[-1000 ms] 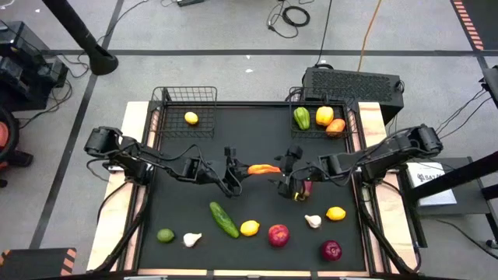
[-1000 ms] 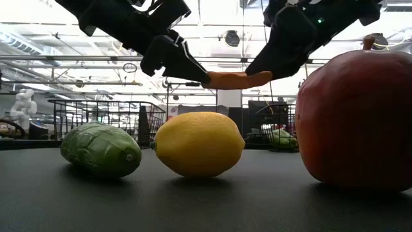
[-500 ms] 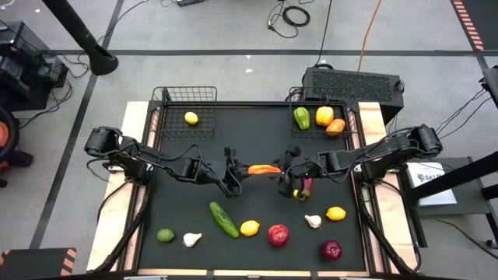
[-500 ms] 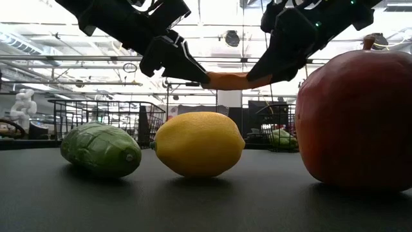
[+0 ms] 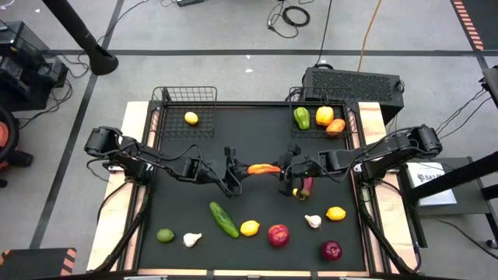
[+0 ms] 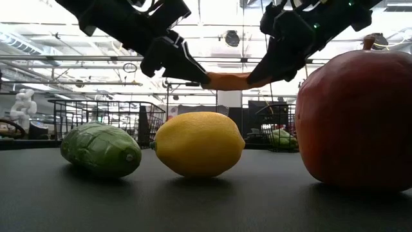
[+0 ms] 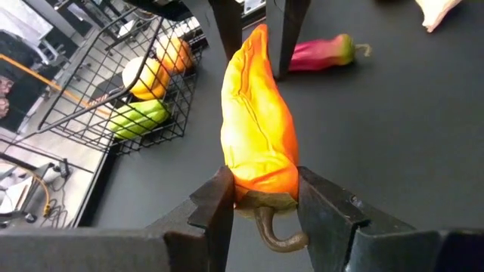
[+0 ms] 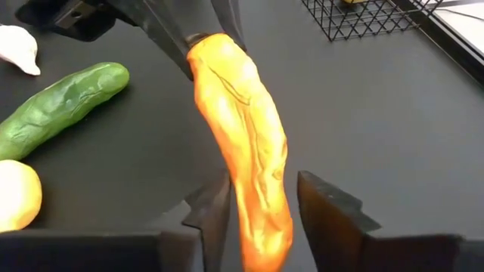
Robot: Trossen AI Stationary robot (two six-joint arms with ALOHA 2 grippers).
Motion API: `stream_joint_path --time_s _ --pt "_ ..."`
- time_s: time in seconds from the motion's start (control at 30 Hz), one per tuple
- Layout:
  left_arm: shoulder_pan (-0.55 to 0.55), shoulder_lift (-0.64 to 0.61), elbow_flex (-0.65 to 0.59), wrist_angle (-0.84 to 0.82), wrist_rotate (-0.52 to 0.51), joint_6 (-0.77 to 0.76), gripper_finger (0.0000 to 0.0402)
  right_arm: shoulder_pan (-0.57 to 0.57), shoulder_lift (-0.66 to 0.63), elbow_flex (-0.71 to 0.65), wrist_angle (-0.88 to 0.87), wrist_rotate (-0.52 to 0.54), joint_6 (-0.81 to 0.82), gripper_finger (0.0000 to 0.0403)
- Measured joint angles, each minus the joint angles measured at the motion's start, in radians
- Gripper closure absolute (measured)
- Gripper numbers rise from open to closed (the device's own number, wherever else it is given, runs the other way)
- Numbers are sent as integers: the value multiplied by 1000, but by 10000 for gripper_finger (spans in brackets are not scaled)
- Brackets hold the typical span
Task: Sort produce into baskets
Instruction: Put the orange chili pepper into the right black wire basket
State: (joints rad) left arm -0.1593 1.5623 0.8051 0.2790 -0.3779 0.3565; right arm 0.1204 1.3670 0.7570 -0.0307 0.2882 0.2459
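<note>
The left gripper (image 7: 261, 204) is clamped on the stem end of the orange pepper (image 5: 263, 169), held in the air at mid-frame in the high view. The right gripper (image 8: 261, 215) straddles the pepper's other end, its fingers narrowed about the tip; whether they press it I cannot tell. Just right of them a red chili (image 5: 306, 187) lies on the table (image 5: 257, 132). The baskets sit upper left (image 5: 185, 97) and upper right (image 5: 342, 132); lower frame holds a cucumber (image 5: 224, 219), lemon (image 5: 250, 228) and apple (image 5: 278, 235).
</note>
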Motion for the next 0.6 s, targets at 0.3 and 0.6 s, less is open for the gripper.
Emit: stream_joint_path --time_s 0.3,0.6 --pt "0 0 0 0 -1 0 267 -2 0 0 0 -2 0 298" --pt "0 0 0 -19 -18 -86 222 -2 0 -1 -6 1 -1 307"
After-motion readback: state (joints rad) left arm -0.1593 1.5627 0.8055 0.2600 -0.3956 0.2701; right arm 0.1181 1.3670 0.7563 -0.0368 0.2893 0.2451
